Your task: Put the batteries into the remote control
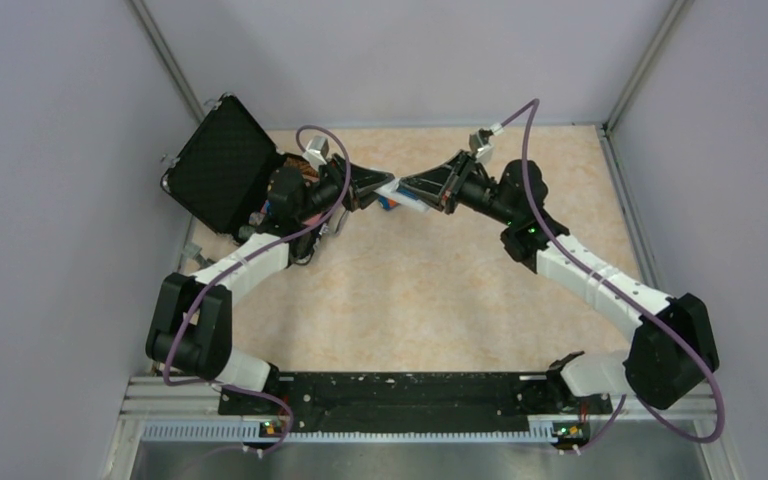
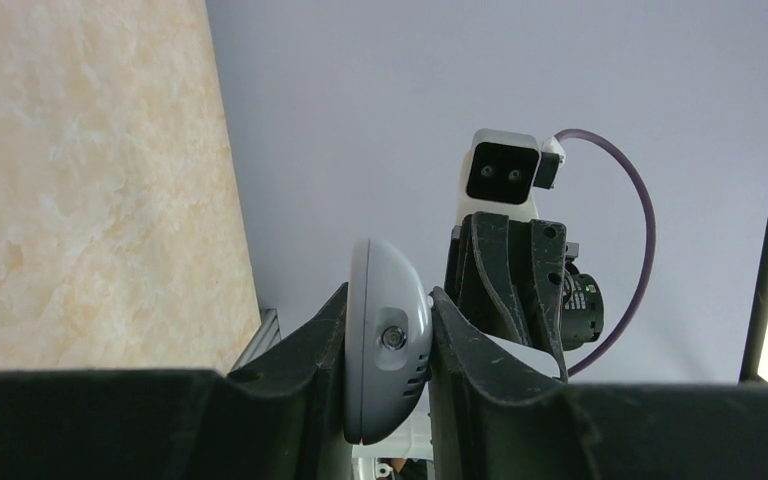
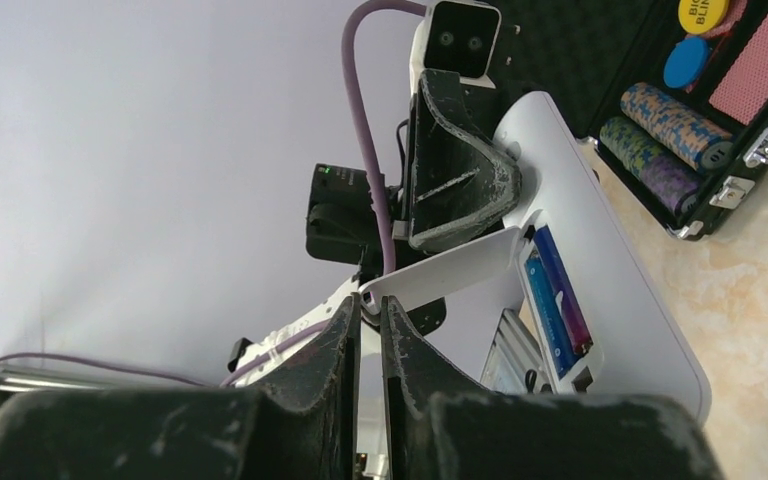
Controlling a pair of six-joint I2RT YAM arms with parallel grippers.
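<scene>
My left gripper is shut on the white remote control and holds it above the table's far middle. In the left wrist view the remote sits edge-on between my left gripper's fingers. In the right wrist view the remote has its back compartment open, with the two batteries, one blue and one purple, lying side by side inside. My right gripper is shut on the thin white battery cover, which stands off the remote's back. In the top view my right gripper meets the left one.
An open black case stands at the far left; its striped chip stacks and cards show in the right wrist view. Something orange and blue shows in the remote's open back in the top view. Grey walls enclose the marbled table.
</scene>
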